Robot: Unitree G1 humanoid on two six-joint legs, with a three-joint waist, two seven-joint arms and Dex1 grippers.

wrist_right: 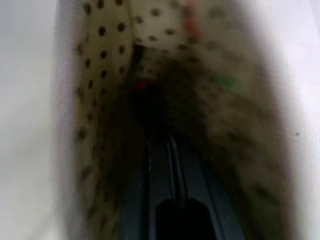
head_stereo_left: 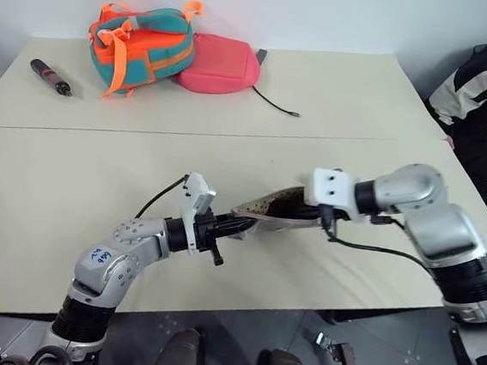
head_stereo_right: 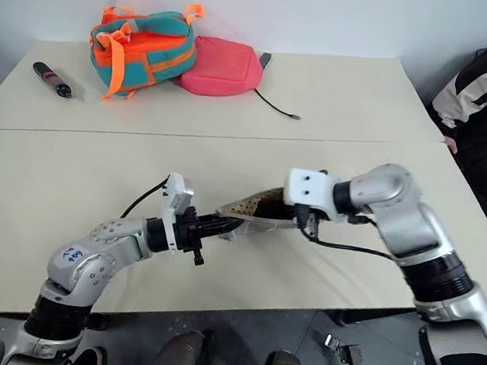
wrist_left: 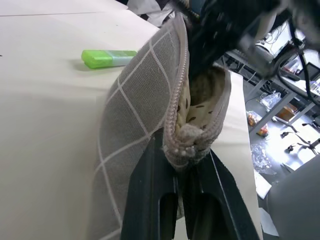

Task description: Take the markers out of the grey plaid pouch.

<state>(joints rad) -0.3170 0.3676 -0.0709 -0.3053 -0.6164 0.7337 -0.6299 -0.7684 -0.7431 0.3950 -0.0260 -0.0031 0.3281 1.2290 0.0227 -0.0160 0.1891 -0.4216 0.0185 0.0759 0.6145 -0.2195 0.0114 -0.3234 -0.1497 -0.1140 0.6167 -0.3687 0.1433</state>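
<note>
Clamping the grey plaid pouch (wrist_left: 145,105) by its end, our left gripper (wrist_left: 182,165) holds it aloft. Our right gripper (head_stereo_left: 297,209) is buried inside, fingers pressed together; whether they pinch anything is hidden from us.

Silver arms (head_stereo_left: 426,213), black cables, white wrist blocks (head_stereo_left: 331,189)

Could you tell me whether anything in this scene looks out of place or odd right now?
One light green marker already lies loose on the table beside the grey plaid pouch. The pouch is held up off the table by its end in the left gripper, mouth gaping, with the right gripper reaching inside.
</note>
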